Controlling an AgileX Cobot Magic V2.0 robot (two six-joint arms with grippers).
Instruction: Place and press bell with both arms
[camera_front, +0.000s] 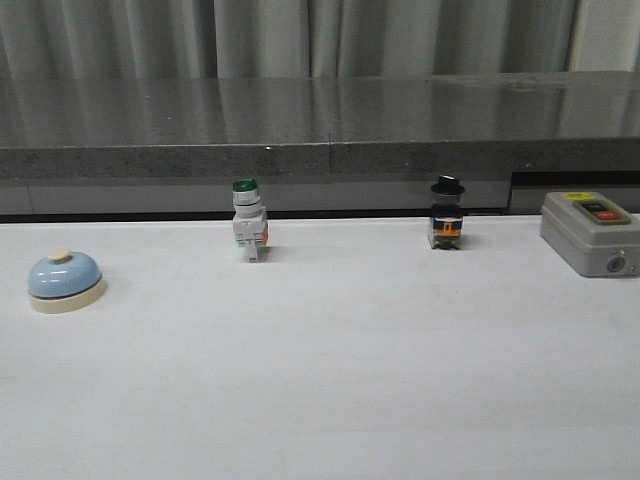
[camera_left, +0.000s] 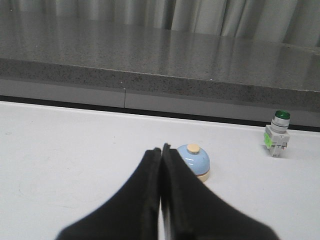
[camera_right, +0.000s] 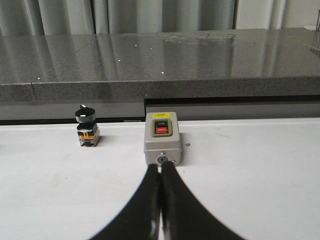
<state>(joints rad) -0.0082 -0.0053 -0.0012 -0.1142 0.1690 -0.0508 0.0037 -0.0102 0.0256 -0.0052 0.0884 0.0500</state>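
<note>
Bell (camera_front: 65, 281) sits far left on the desk (camera_front: 350, 380), untouched. Left fingers (camera_left: 150, 180) pressed together, just short of it; right fingers (camera_right: 167, 185) likewise together, facing the grey box (camera_right: 162, 137). Bell likely rigid, light, smooth dome: grip low at the base rim.

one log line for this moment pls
phase: pre-grasp | left gripper: shut, empty, near light-blue dome desk bell | right gripper: shut, empty, facing grey button box | bell: untouched, table's left
</note>
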